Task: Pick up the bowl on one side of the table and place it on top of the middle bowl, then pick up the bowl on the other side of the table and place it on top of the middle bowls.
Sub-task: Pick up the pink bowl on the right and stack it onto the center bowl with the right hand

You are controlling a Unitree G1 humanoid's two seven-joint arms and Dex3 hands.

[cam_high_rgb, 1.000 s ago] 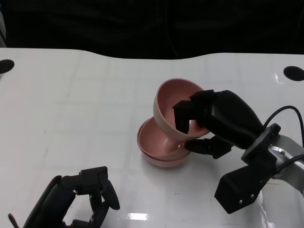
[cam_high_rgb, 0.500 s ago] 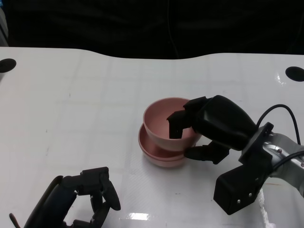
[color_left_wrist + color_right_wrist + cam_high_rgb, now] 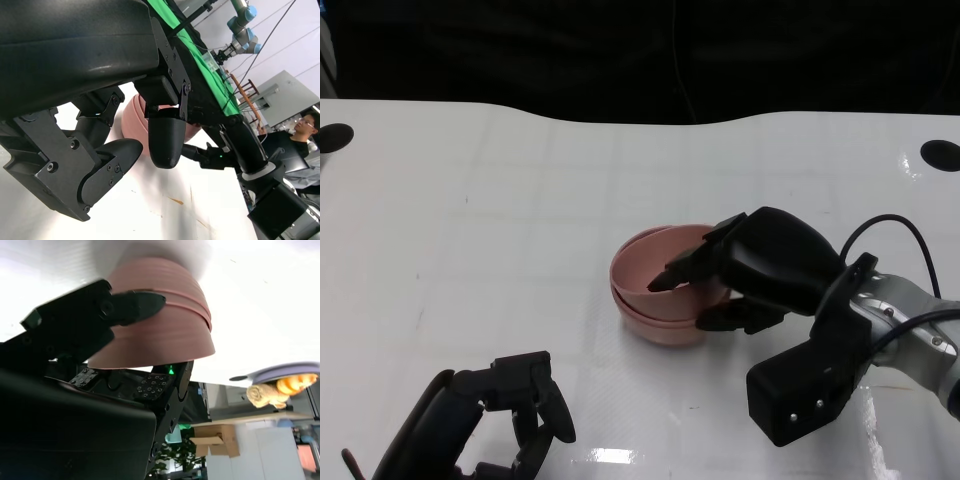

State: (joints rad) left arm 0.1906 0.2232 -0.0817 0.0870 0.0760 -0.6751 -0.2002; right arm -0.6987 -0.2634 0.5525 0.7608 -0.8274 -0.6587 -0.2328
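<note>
Near the table's middle stands a stack of pink bowls (image 3: pixel 658 325). The top bowl (image 3: pixel 638 270) sits tilted in it, its right side still raised. My right hand (image 3: pixel 752 268) grips that bowl's right rim, with fingers (image 3: pixel 682 268) reaching inside and the thumb against the stack's outer wall. The right wrist view shows the nested pink bowls (image 3: pixel 165 327) with a black finger (image 3: pixel 132 305) laid across them. My left hand (image 3: pixel 515 412) lies at the lower left near the front edge, fingers curled in and holding nothing. The left wrist view shows those fingers (image 3: pixel 165 135) with the bowls (image 3: pixel 132 117) behind them.
The white table (image 3: pixel 470 230) has a dark round hole at the far left (image 3: pixel 335 137) and another at the far right (image 3: pixel 940 153). A black cable (image 3: pixel 900 232) loops over my right forearm. In the left wrist view a person (image 3: pixel 302 131) sits beyond the table.
My right hand has brought the tilted bowl down and leftward; it went from steeply tipped above the stack to resting in it, still tilted. The left hand has not moved.
</note>
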